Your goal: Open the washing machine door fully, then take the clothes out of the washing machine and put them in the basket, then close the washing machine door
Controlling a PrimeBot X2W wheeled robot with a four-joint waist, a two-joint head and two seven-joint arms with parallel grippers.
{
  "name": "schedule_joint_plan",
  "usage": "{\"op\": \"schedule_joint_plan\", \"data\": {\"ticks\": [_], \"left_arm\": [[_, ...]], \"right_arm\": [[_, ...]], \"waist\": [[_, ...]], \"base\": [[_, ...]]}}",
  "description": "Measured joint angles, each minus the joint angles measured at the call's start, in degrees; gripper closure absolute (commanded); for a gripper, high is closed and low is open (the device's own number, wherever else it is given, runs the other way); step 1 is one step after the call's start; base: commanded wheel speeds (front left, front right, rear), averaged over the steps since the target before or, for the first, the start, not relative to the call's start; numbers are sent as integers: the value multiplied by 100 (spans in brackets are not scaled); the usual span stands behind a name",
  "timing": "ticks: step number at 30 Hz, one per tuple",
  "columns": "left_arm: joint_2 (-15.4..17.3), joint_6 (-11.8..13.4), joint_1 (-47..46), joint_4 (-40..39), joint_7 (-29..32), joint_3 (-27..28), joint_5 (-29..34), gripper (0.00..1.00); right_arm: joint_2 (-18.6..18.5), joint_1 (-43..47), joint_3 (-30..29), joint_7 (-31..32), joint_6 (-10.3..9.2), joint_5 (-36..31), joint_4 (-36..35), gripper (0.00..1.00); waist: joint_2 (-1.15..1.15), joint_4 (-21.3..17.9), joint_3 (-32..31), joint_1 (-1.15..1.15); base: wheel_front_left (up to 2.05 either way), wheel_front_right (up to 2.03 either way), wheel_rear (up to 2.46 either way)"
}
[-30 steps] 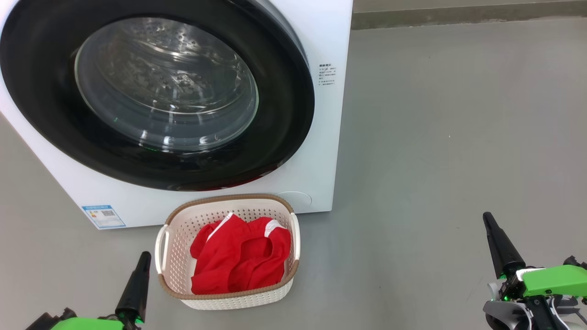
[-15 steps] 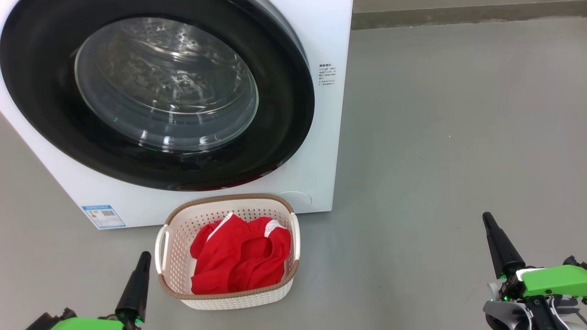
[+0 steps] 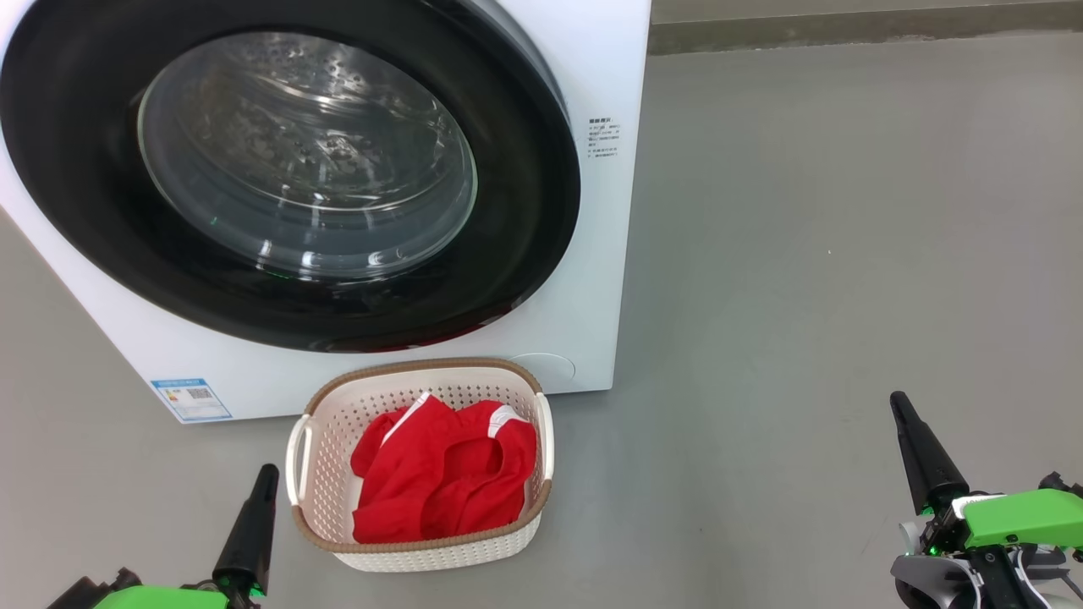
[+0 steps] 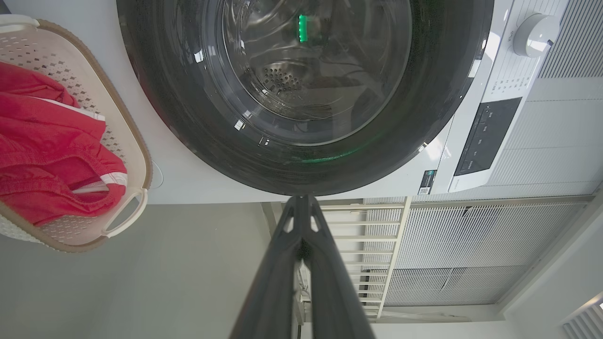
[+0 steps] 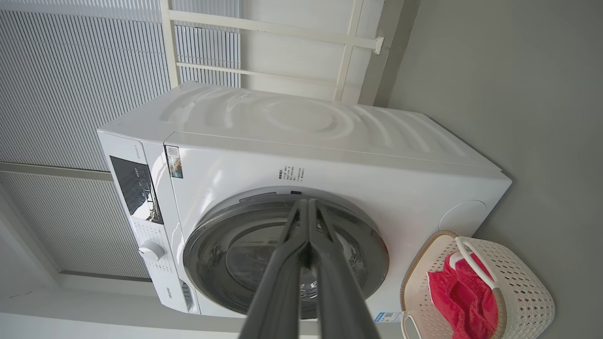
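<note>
The white washing machine (image 3: 592, 254) stands ahead with its round black-rimmed door (image 3: 93, 194) lying flat against the front, glass bowl in the middle. On the floor before it sits the cream basket (image 3: 326, 499) with red clothes (image 3: 440, 482) piled inside. My left gripper (image 3: 269, 470) is shut and empty, just left of the basket. Far to the right, over bare floor, my right gripper (image 3: 898, 401) is shut and empty too. The left wrist view shows the door (image 4: 438, 94), the basket (image 4: 127, 155) and the clothes (image 4: 42, 155); the right wrist view shows the machine (image 5: 330, 136) and the basket (image 5: 527, 292).
Grey floor (image 3: 829, 254) spreads to the right of the machine up to a wall base (image 3: 846, 34). A white railing (image 4: 381, 245) and ribbed wall panels (image 4: 471, 245) stand beside the machine. The control panel with a dial (image 5: 150, 250) is on the machine's top front.
</note>
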Motion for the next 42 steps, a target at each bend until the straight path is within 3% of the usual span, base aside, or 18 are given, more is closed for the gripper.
{"op": "schedule_joint_plan", "data": {"ticks": [42], "left_arm": [[0, 0, 0, 0, 0, 0, 0, 100]], "right_arm": [[14, 0, -15, 18, 0, -11, 1, 100]], "waist": [[0, 0, 0, 0]], "base": [[0, 0, 0]]}}
